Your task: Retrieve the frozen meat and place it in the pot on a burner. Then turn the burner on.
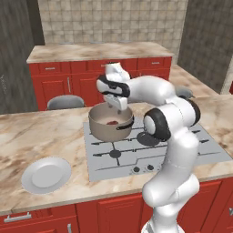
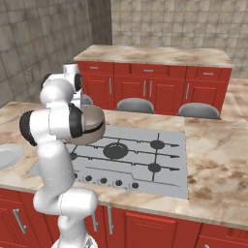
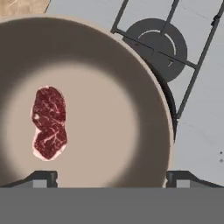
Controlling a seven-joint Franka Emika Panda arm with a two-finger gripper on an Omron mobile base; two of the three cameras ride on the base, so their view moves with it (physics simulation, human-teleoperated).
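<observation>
The frozen meat (image 3: pixel 49 122), a red marbled slab, lies flat on the pale floor of the pot (image 3: pixel 144 87), left of centre in the hand view. The grey-brown pot (image 1: pixel 102 129) stands on the rear left burner of the cooktop (image 1: pixel 182 152), with the meat (image 1: pixel 112 122) visible inside it. My gripper (image 1: pixel 119 105) hangs just above the pot's rim, pointing down into it. Its fingertips (image 3: pixel 43 177) stand wide apart at the bottom of the hand view, and the gripper (image 3: pixel 111 179) holds nothing. From the right base view my arm hides most of the pot (image 2: pixel 94 127).
A white plate (image 1: pixel 46 174) lies on the counter left of the cooktop. A row of knobs (image 1: pixel 143 168) runs along the cooktop's front edge. A free burner (image 3: pixel 159 43) sits beside the pot. Stool backs (image 2: pixel 135 105) stand behind the counter, with red cabinets beyond them.
</observation>
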